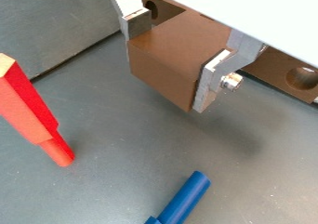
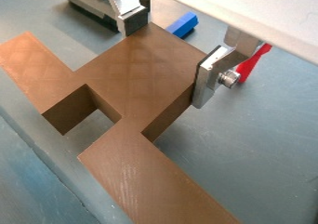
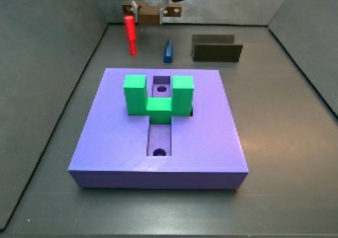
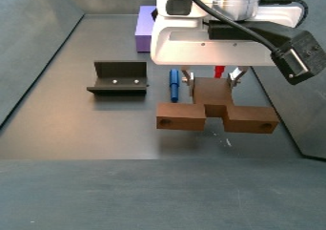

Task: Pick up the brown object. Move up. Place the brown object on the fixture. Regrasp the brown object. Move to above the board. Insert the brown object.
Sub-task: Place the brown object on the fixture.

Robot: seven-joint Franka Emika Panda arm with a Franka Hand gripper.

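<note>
Brown object [image 4: 216, 118] hangs crosswise in the gripper [image 4: 209, 102], fingers clamped on its middle, above the floor; the fixture [image 4: 117, 80] lies well aside

No text, labels, numbers or signs can be read in any view.

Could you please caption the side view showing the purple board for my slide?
End effector at the far end, with red bar, blue piece and dark fixture beyond the purple board.
</note>
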